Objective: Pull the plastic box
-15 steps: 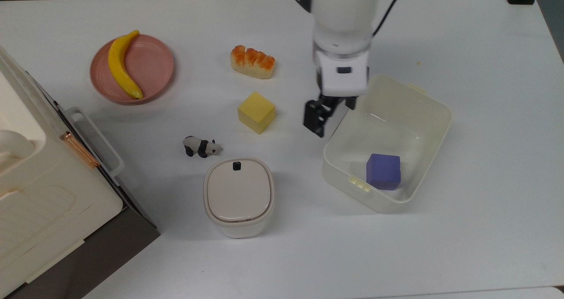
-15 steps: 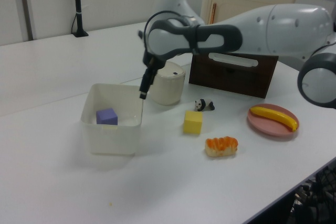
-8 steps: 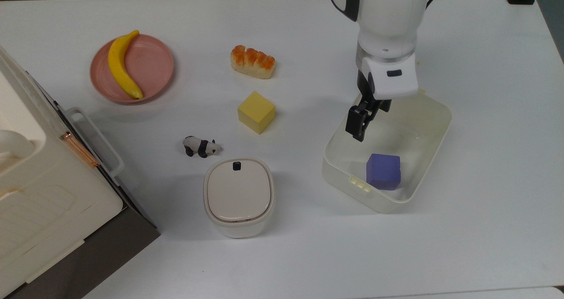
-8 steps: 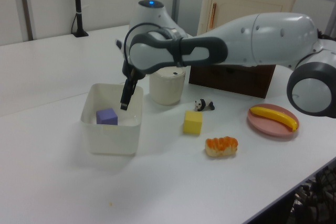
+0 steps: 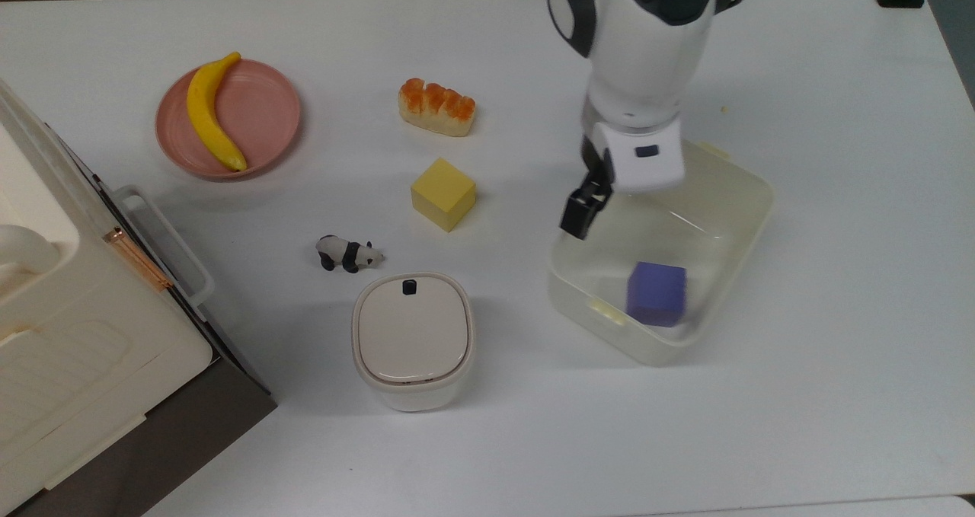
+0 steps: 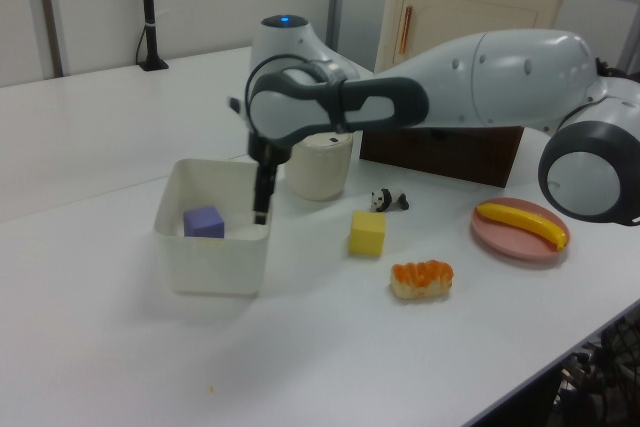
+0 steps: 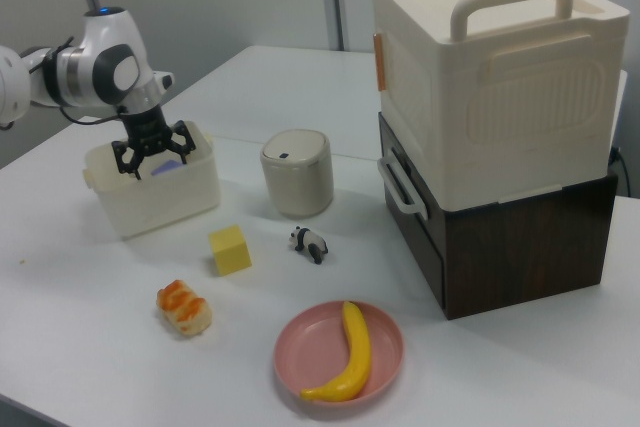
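The plastic box [image 5: 731, 220] is a translucent cream tub with pale-yellow clip tabs, standing right of centre in the top view; a purple cube [image 5: 656, 294] lies inside it. In the right view my gripper [image 7: 152, 157] hangs open over the box [image 7: 150, 202], its fingers spread wide. One black finger [image 5: 579, 214] reaches down just inside the wall on the top view's left. In the left view that finger [image 6: 262, 197] is low inside the box [image 6: 210, 267], against its right wall.
A yellow cube [image 5: 443, 193], a toy bread [image 5: 436, 107], a panda figure [image 5: 346, 253] and a lidded white container [image 5: 412, 340] lie on the top view's left of the box. A pink plate [image 5: 263, 113] holds a banana [image 5: 213, 113]. A big cream case [image 5: 68, 334] stands at the far left.
My gripper swung from outside the box to over it, then dropped against its wall. The box and purple cube have now slid slightly toward the top view's left.
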You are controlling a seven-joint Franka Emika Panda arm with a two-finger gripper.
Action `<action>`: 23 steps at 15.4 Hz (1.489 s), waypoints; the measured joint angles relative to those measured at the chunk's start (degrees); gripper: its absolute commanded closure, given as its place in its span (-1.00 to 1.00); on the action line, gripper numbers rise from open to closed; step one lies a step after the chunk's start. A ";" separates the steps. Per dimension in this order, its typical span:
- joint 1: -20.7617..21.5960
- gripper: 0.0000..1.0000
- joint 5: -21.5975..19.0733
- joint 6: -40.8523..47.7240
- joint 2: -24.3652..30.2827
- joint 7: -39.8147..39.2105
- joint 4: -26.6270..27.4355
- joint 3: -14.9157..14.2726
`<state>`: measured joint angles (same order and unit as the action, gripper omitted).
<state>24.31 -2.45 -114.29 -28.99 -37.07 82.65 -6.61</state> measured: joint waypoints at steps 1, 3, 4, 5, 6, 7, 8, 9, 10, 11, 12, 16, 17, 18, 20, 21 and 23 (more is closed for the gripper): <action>-0.23 -1.00 0.00 2.19 0.42 -1.68 0.00 -0.82; -0.38 -1.00 0.19 5.93 1.02 -4.74 0.04 -1.93; -0.37 -1.00 0.52 7.89 1.24 -5.98 0.05 -2.45; -0.37 -1.00 0.93 9.68 1.40 -7.21 0.05 -2.93; -0.38 -1.00 1.21 11.06 1.60 -8.53 0.05 -3.42; -0.37 -1.00 1.31 12.15 1.82 -9.84 0.05 -3.98; -0.37 -1.00 1.36 13.27 2.05 -10.99 0.06 -4.64; -0.38 -1.00 1.38 14.48 2.26 -12.07 0.06 -5.44; -0.40 -1.00 1.39 15.51 2.51 -12.97 0.07 -6.34; -0.42 -1.00 1.40 16.32 2.81 -13.64 0.07 -7.21; -0.47 -1.00 1.40 17.16 3.15 -14.09 0.07 -8.03; -0.80 -1.00 1.13 18.59 5.94 -12.36 -0.01 -10.28; -1.06 -1.00 0.76 18.60 7.19 -9.45 -0.03 -10.40; -1.23 -1.00 0.49 18.62 8.54 -5.66 -0.04 -10.43; -1.37 -1.00 0.41 18.65 11.02 1.73 -0.03 -10.44; -1.40 -1.00 0.41 18.66 11.92 4.90 -0.01 -10.44; -1.79 -1.00 0.41 18.66 13.30 12.65 0.00 -10.40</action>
<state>22.51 -2.04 -95.63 -15.68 -24.42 82.65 -17.01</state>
